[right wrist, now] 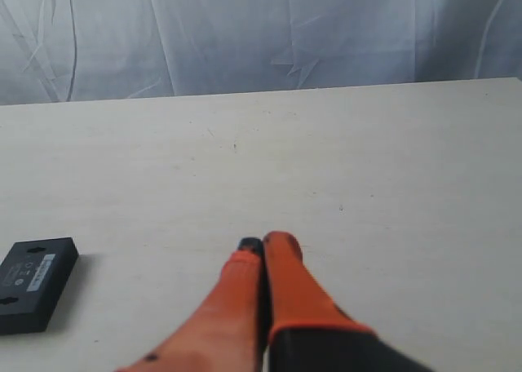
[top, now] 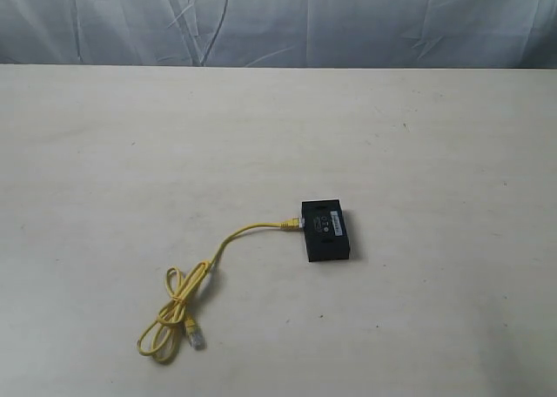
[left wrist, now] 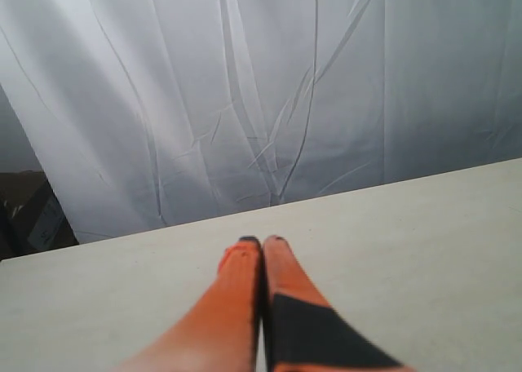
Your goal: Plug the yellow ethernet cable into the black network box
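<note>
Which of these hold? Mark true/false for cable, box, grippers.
1. One end of the yellow ethernet cable meets a side of the black network box. True.
2. The cable lies straight. False: it is loosely knotted near its free plug.
3. The left gripper holds the cable. False: it is shut on nothing.
4. The right gripper is shut. True.
5. The box stands on edge. False: it lies flat on the table.

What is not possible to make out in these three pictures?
1. Exterior view: whether the plug of the cable sits fully in the box; too small.
2. Right wrist view: the box's ports; the frame edge cuts it, near the right gripper.
3. Left wrist view: cable and box; outside the frame, beyond the left gripper.
</note>
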Controlling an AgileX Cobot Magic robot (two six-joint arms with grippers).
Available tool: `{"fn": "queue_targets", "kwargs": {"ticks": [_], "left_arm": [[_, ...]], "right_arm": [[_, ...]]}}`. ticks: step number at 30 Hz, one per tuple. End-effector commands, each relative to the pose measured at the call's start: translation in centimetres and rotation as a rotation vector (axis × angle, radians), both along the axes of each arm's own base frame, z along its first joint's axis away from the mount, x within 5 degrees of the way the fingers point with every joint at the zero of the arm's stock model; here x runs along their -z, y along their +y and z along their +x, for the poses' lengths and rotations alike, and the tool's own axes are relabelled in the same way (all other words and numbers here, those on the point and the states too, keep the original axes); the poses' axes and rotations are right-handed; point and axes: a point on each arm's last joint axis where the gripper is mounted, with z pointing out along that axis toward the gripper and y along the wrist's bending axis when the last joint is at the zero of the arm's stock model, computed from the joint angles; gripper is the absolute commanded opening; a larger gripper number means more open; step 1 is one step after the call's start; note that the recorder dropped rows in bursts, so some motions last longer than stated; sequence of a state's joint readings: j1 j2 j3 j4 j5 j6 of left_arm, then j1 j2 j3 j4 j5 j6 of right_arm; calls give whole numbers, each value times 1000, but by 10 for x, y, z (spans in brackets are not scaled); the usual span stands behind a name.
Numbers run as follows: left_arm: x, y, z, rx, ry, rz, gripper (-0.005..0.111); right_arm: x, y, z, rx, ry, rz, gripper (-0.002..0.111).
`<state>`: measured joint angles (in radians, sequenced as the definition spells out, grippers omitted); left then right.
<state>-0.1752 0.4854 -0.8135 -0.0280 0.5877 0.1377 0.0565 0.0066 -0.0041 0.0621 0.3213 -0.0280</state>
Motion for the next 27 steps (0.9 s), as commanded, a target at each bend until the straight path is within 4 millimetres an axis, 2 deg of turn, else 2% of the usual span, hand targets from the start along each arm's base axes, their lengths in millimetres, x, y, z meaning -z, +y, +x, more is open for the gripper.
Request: {"fn": "queue_targets", "kwargs": {"ticks": [1,9,12,16,17,18,19,20,21,22,23,24,26,27], "left_arm": [[1,1,-1,-4,-6,1,0],[0,1,-1,-6,-15,3,0],[1,7,-4,-52,-43,95,0],[18,13,-12,-144,-23,61,0],[39,15,-16,-180,9,20,0],[49,15,-17,-194,26,15,0],[80,16,-18,-208,66,14,0],[91,16,-19,-213,58,15,0],[120,17,-20,-225,52,13,0],[131,17,-21,-227,41,11,0],[157,17,-23,-233,18,10,0],[174,17,-25,-234,-13,11,0],[200,17,-22,-234,-16,10,0],[202,18,-21,-235,-35,9,0]], "right_arm": [[0,0,0,-4,-9,3,-1],[1,0,0,-4,-5,3,-1],[1,0,0,-4,-5,3,-1],[1,0,0,-4,-5,3,-1],[1,0,0,-4,-5,3,-1],[1,0,0,-4,-5,3,-1],[1,0,0,-4,-5,3,-1],[1,0,0,-4,-5,3,-1],[1,0,0,-4,-5,3,-1],[1,0,0,-4,-5,3,-1],[1,0,0,-4,-5,3,-1],[1,0,0,-4,-5,3,-1],[1,0,0,-4,-6,3,-1],[1,0,0,-4,-6,3,-1]]}}
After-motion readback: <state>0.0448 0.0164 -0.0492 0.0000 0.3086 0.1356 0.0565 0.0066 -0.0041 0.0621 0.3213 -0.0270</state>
